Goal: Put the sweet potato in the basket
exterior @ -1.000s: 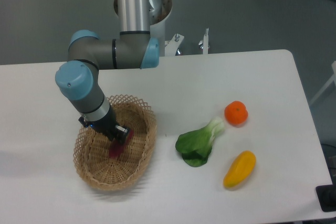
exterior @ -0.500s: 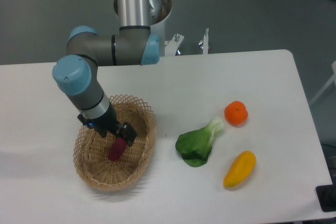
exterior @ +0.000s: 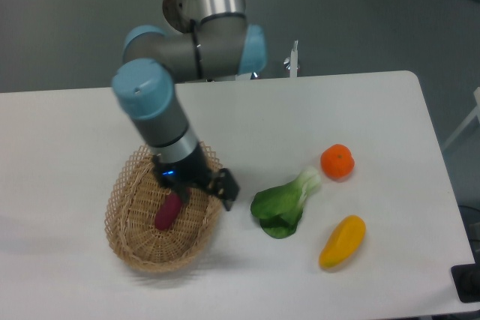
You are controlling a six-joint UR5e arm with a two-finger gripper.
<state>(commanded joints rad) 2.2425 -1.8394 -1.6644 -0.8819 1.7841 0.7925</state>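
Arm bent down over basket (exterior: 127,241) rim, claw (exterior: 204,187) spread, empty, sweet potato (exterior: 166,213) lying inside basket

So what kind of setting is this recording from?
Probably a robotics lab or test bench rather than a kitchen: the arm's base stands at the far edge of a bare white table on grey flooring, with toy-like produce laid out: an orange, a yellow pepper, leafy greens and a wicker basket.
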